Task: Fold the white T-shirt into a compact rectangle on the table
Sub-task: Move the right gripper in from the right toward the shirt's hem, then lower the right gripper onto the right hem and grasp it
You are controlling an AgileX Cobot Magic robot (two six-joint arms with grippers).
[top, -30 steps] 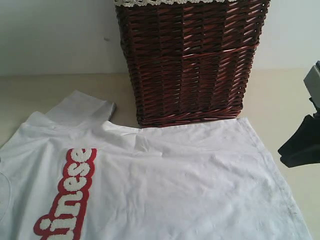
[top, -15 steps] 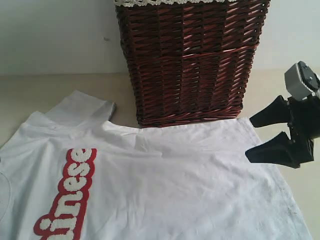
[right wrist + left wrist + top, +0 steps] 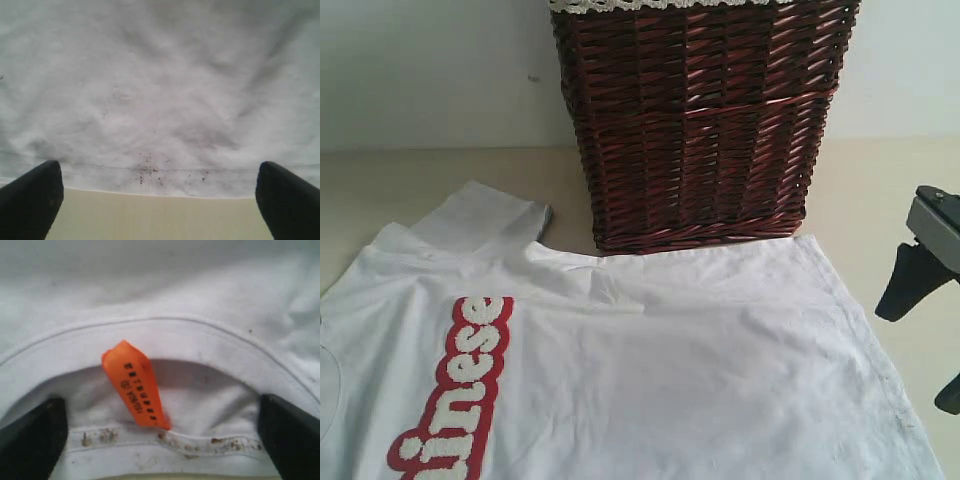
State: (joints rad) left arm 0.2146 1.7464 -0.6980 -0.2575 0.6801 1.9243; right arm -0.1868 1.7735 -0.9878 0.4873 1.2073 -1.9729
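The white T-shirt (image 3: 670, 370) lies spread flat on the table (image 3: 420, 180), its red-outlined letters (image 3: 460, 380) running down the left side. My right gripper (image 3: 925, 340) hangs open just off the shirt's right edge. Its wrist view shows the speckled hem (image 3: 150, 170) and bare table (image 3: 160, 215) between the wide-apart fingers (image 3: 35, 200), which hold nothing. My left gripper (image 3: 160, 445) is open over the collar (image 3: 165, 335), with the orange neck tag (image 3: 137, 387) between its fingers. The exterior view does not show it.
A dark brown wicker basket (image 3: 700, 120) stands on the table right behind the shirt's far edge. One sleeve (image 3: 480, 215) sticks out to the basket's left. A pale wall (image 3: 430, 70) closes the back.
My right gripper swung in over the shirt's right edge while its jaws opened, then drew back to the right and lower. The shirt lies as before.
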